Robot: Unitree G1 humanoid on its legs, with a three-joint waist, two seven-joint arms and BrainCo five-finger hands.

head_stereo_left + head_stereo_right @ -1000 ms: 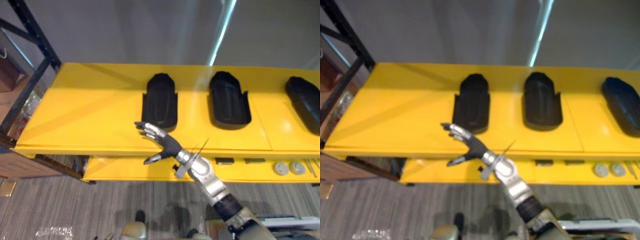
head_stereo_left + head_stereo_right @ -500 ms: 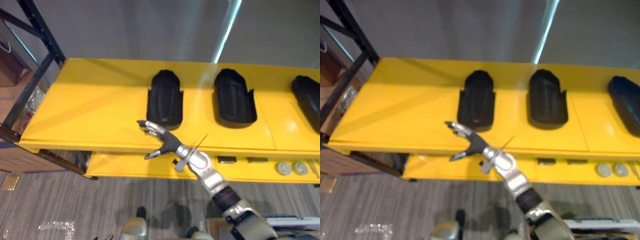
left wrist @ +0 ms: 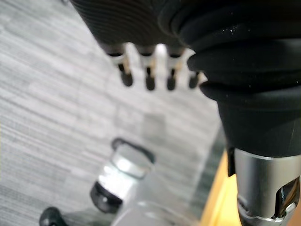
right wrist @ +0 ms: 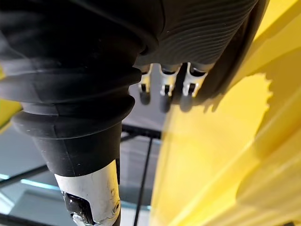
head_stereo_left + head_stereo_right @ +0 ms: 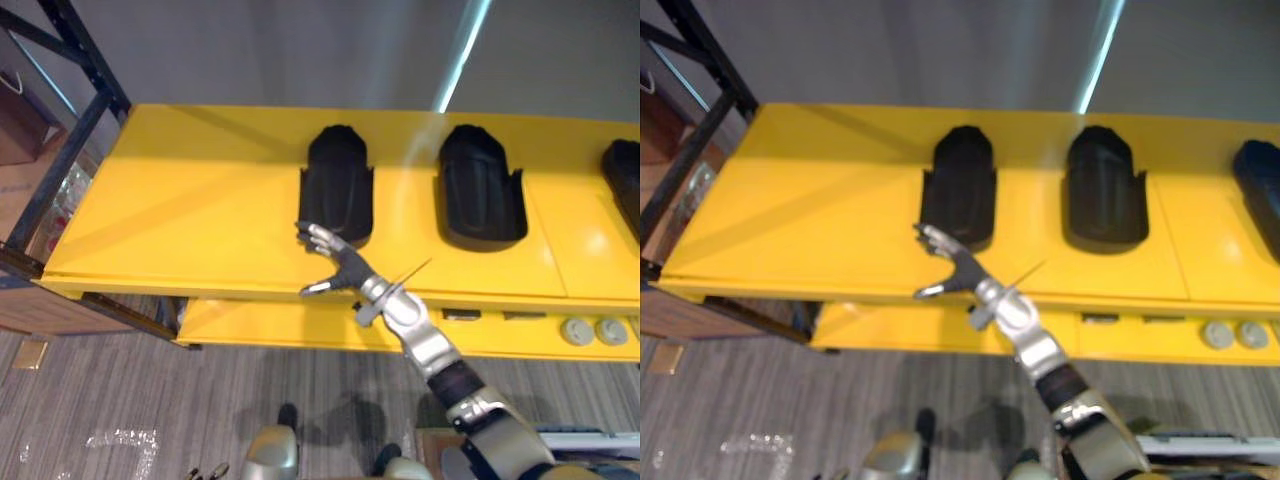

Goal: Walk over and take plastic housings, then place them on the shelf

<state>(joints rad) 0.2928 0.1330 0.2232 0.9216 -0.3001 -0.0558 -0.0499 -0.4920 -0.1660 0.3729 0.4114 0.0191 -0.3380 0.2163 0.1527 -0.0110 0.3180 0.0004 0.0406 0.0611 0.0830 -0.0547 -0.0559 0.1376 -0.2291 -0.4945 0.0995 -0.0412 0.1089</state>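
Observation:
Three black plastic housings lie on the upper yellow shelf [image 5: 190, 200]: a left housing [image 5: 337, 192], a middle housing [image 5: 483, 198] and a third housing [image 5: 625, 170] cut off at the right edge. My right hand [image 5: 343, 270] reaches over the shelf's front edge, open with its fingers spread. Its fingertips [image 5: 306, 231] are at the left housing's near left corner, and it holds nothing. The right wrist view has its straight fingers [image 4: 164, 87] above the yellow surface [image 4: 211, 155]. My left hand [image 3: 148, 77] hangs over the floor, its fingers straight and empty.
A lower yellow shelf [image 5: 260, 325] juts out below the upper one, with two round discs [image 5: 590, 330] and small dark parts [image 5: 460, 314] at its right. A black rack frame [image 5: 75, 70] stands at the left. Grey striped carpet [image 5: 150, 400] lies below.
My right hand has moved forward over the shelf edge, closer to the left housing. The whole picture has shifted a little as the camera moved.

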